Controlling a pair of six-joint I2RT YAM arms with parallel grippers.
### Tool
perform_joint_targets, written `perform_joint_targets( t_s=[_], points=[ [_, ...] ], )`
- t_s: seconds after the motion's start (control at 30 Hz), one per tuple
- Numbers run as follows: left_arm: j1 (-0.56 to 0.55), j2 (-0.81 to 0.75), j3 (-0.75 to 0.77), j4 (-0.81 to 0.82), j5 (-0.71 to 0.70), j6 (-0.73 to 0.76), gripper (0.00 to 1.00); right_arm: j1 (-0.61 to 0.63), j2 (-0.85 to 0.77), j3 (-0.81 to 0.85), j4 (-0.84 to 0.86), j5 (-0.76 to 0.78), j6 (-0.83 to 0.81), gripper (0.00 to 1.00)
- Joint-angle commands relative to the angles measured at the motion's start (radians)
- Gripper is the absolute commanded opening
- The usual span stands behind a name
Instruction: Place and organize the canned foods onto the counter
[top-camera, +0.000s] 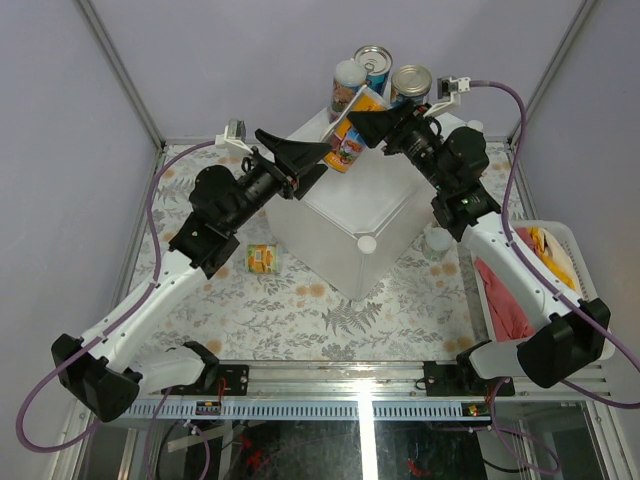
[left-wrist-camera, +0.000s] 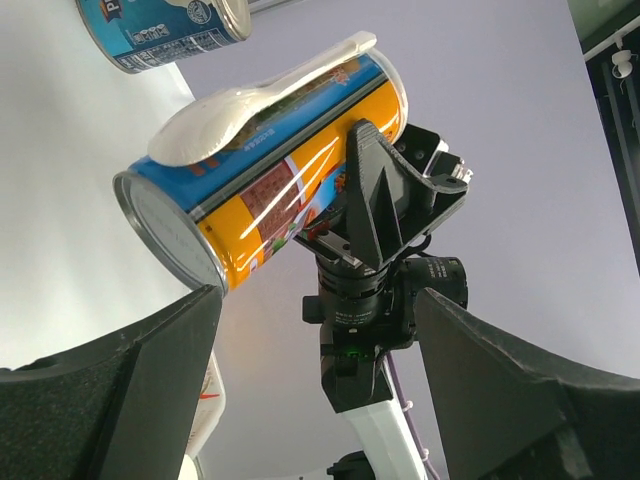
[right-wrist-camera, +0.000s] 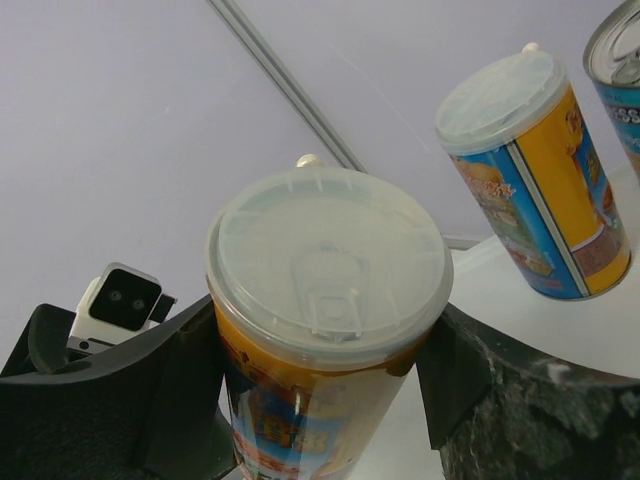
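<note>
The gripped can (right-wrist-camera: 325, 320) between the right gripper's (right-wrist-camera: 320, 385) black jaws wears a yellow-orange and blue label under a cloudy white lid. Beyond the jaws, a standing can (right-wrist-camera: 530, 170) shows the same colours; a blue can (left-wrist-camera: 165, 25) has a silver top. Beneath them the counter (top-camera: 350, 215) is white, the table cover (top-camera: 300, 300) pale with grey-green fronds and orange blooms.

**Table** (top-camera: 300, 320): flat surface under a pale floral-print covering, walled in by plain panels at 9, 12 and 3 o'clock.

Resting directly on it:
1. **Counter** (top-camera: 350, 215): white cube-shaped box, centre towards 12 o'clock, one corner turned to 6 o'clock.
2. **Yellow-labelled tin** (top-camera: 263, 259): one, lying on its side at 9 o'clock of the counter, just beside its lower wall.
3. **Basket** (top-camera: 585, 275): white, slatted, at 3 o'clock by the table edge, holding red and yellow cloths (top-camera: 505, 300).
</note>
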Motion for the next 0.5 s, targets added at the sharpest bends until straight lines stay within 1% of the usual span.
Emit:
perform_joint_targets(
  t_s=[0.0,0.27,0.47],
  points=[
    [0.007,-0.018,-0.003,0.042,0.023,0.009,0.78,-0.005,-0.031,0.119,0.164,0.039,-0.048,0.24],
    [0.013,-0.047,0.001,0.002,0.016,0.029,0.78,-0.005,-0.025,0.179,0.097,0.046,-0.194,0.23],
    [0.019,-0.080,0.012,-0.068,0.009,0.075,0.78,-0.005,-0.027,0.212,0.025,0.079,-0.362,0.23]
  ],
)
